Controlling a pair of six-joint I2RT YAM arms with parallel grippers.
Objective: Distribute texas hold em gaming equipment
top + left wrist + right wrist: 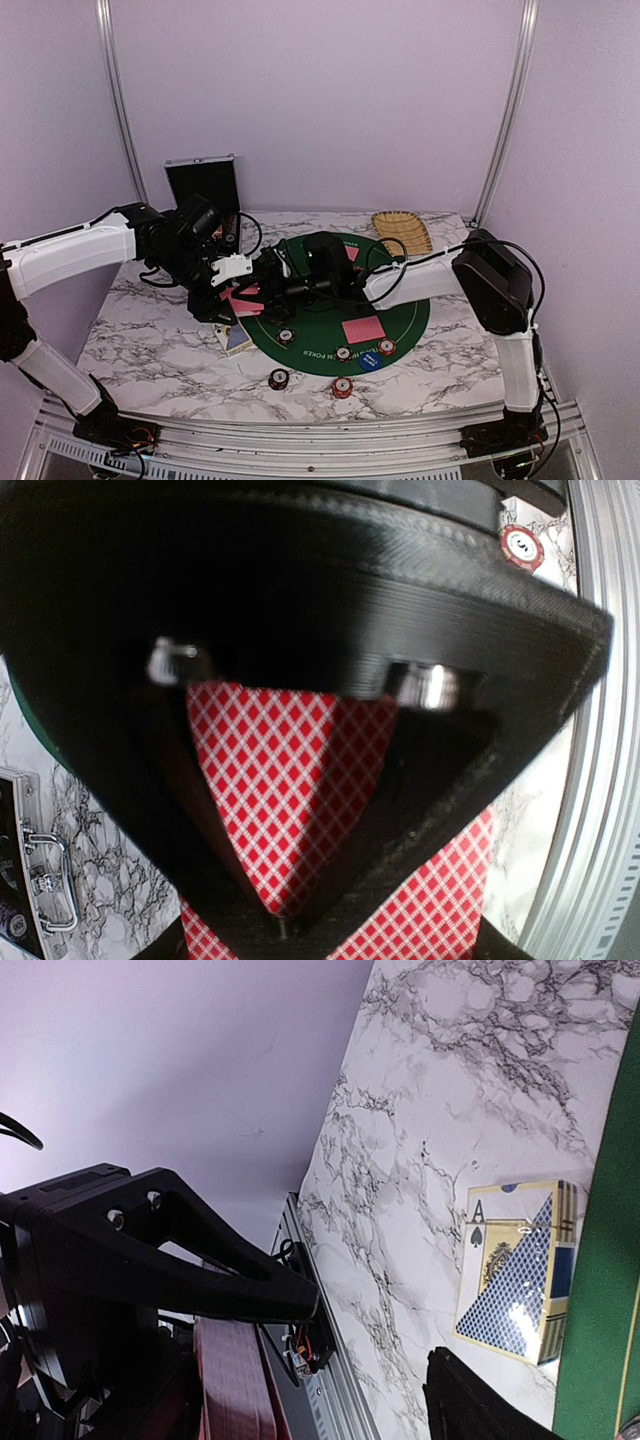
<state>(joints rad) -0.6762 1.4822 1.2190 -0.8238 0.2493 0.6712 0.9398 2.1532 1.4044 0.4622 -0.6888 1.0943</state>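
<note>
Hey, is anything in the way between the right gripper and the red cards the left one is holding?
Nothing visible is. The left gripper is shut on the red cards, and the open right gripper sits right beside them above the green mat, with no object between them.

Card box [515, 1270] on marble table [430, 1110]; red-backed cards [235, 1385] lower-left.
</note>
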